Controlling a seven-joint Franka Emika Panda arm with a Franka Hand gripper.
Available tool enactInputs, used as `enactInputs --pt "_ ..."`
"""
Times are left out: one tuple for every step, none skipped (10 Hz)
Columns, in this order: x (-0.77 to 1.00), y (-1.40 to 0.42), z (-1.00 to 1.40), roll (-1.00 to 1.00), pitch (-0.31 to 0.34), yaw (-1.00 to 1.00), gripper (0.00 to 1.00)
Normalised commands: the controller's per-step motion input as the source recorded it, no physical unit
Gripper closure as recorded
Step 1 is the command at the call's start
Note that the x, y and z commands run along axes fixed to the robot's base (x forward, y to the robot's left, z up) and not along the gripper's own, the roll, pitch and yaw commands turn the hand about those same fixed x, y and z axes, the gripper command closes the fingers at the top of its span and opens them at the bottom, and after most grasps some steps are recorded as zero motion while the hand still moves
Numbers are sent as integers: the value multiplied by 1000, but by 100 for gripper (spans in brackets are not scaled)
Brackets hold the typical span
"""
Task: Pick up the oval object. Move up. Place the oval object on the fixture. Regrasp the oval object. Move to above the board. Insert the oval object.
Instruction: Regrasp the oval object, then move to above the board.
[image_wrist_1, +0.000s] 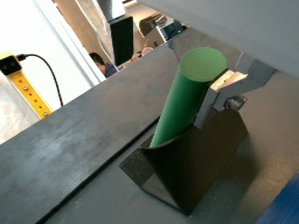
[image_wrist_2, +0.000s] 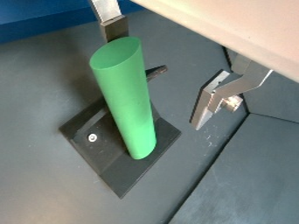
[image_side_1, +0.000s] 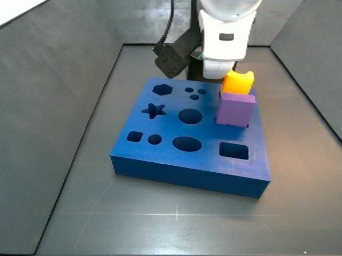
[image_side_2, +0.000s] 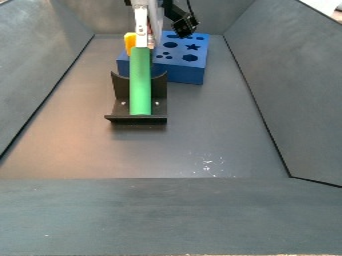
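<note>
Wrist views: the oval object (image_wrist_2: 125, 96) is seen leaning on the fixture (image_wrist_2: 117, 157), with the hand (image_wrist_2: 158, 66) spread wide around it, untouched. Side views: the board (image_side_1: 187, 135) lies at twelve o'clock beyond the fixture; regrasping and insertion are judged outstanding.

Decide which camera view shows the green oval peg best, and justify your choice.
A wrist view: the green oval peg shows whole, leaning on the fixture between the open claw fingers. A side view shows it small; in the remaining side view it is hidden behind the arm.
</note>
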Motion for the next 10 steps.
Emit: enactInputs --pt "288 -19 -24 107 119 90 0" --pt "256 -19 -25 107 120 89 0" --pt "215 -19 -26 107 121 90 0" --pt "198 -19 -27 107 121 87 0" --pt "174 -19 -29 108 123 86 0" --pt "0 0 0 0 0 0 100" --pt "-7 94 1000 515 15 -59 100" --pt "-8 87 1000 472 13 -67 100" --pt "-10 80 1000 397 20 -75 100" --pt "-9 81 1000 197 41 -77 100"
